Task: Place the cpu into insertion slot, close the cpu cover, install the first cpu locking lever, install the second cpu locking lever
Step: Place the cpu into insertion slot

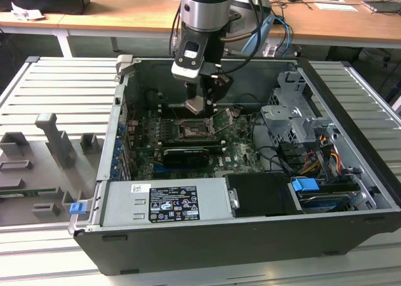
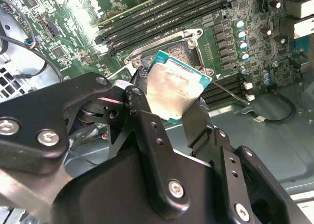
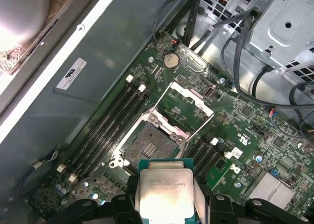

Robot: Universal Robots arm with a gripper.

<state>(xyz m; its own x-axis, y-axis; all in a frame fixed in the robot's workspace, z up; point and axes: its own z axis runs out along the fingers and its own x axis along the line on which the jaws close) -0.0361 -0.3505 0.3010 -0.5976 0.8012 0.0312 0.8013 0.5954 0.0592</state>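
Observation:
My gripper (image 1: 197, 105) is shut on the cpu (image 1: 195, 104), a flat silvery-beige square with a green edge. It hangs inside the open computer case, a little above the motherboard. The cpu (image 3: 164, 192) sits between two black fingers (image 3: 201, 197) in both wrist views, where the metal face of the cpu (image 2: 172, 89) is bare. The insertion slot (image 3: 149, 145) is a dark square socket with a silvery rim, uncovered, just beyond the chip. The cpu cover (image 3: 189, 106) is swung open and lies back from the slot. The insertion slot (image 1: 190, 130) is below the gripper.
Long black memory slots (image 3: 110, 121) flank the socket. A metal drive cage (image 1: 294, 120) and cables (image 1: 316, 157) fill the exterior view's right of the case. The power supply (image 1: 166, 201) lies along the front. Case walls (image 1: 119, 129) ring the board. Grey fixtures (image 1: 56, 145) stand outside.

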